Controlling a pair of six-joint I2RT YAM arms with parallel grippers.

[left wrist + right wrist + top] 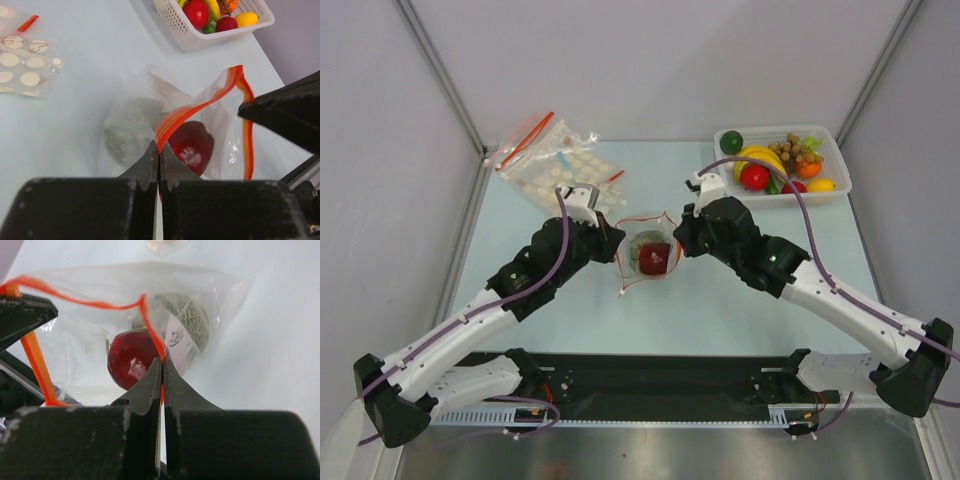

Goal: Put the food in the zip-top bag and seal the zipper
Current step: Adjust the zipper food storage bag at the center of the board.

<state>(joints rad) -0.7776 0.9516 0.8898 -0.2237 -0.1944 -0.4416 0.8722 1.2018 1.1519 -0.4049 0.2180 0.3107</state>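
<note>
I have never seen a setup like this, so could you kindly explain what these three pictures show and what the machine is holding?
These are two robot arms bolted at the near edge of a table. One picture looks down from above and behind them; the other two come from a camera on each wrist, so each shows its own black fingers at the bottom.

In the middle sits a clear zip-top bag with a red zipper along its mouth. The left gripper and the right gripper are both shut on that zipper, one at each side, and the mouth gapes open. Inside lie a dark red piece and a grey-green ball.

Farther back are a white basket of toy fruit and a disc-patterned bag.
</note>
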